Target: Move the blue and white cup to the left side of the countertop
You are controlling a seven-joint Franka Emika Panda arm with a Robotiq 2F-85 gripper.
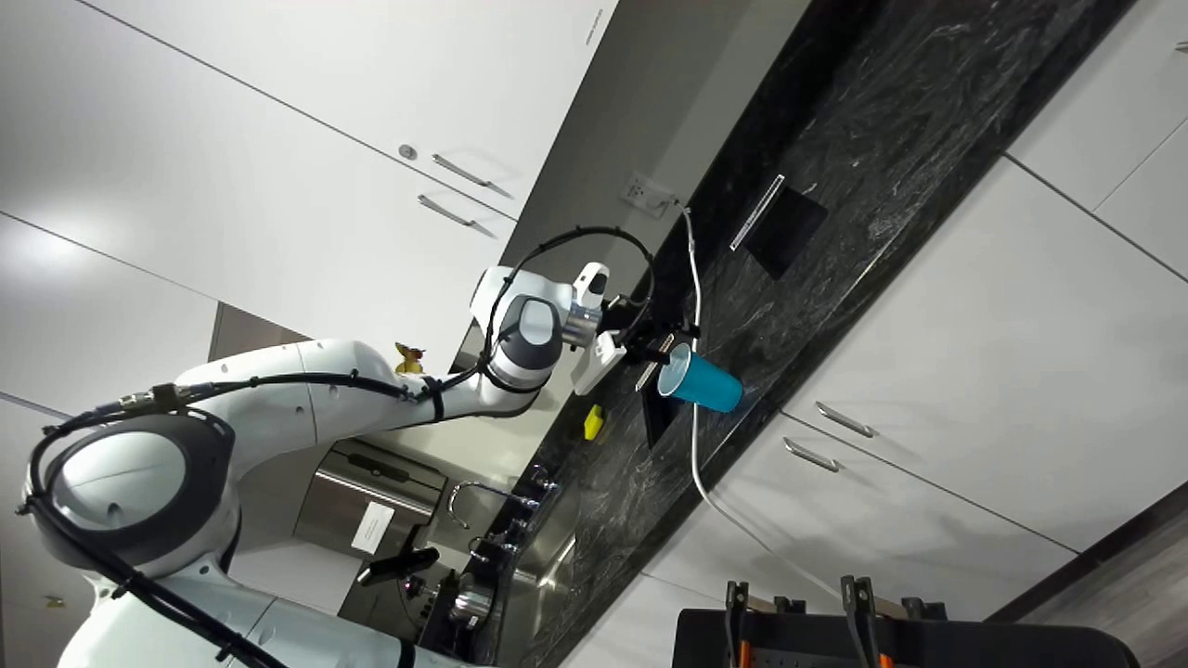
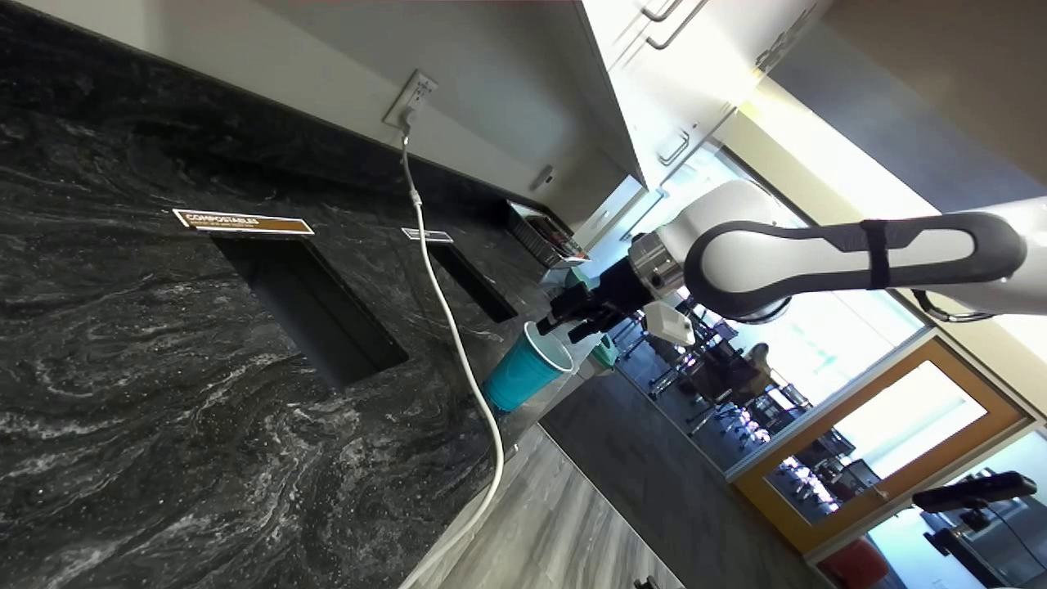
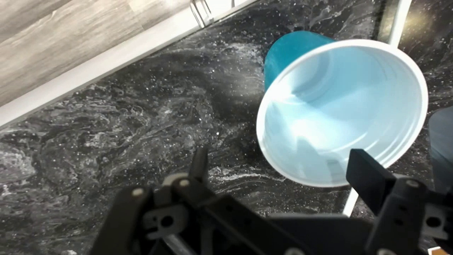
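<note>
The blue and white cup (image 1: 713, 385) stands upright on the dark marbled countertop (image 1: 891, 139), near its front edge. It also shows in an exterior view (image 2: 523, 378), with its white rim facing up. In the wrist view the cup (image 3: 339, 102) fills the upper right and its pale inside is visible. My gripper (image 3: 280, 159) is open and empty, with its fingers spread. The right finger overlaps the near rim in the wrist view; the left finger is over bare countertop (image 3: 141, 117). In both exterior views the gripper (image 1: 676, 342) (image 2: 561, 330) is at the cup's rim; contact cannot be told.
A white cable (image 2: 446, 303) runs from a wall outlet (image 2: 411, 98) across the countertop, beside the cup, and over the front edge. Two dark slots (image 2: 311, 307) (image 2: 470, 278) lie in the countertop. A yellow object (image 1: 594, 422) and a sink faucet (image 1: 492, 490) are further along.
</note>
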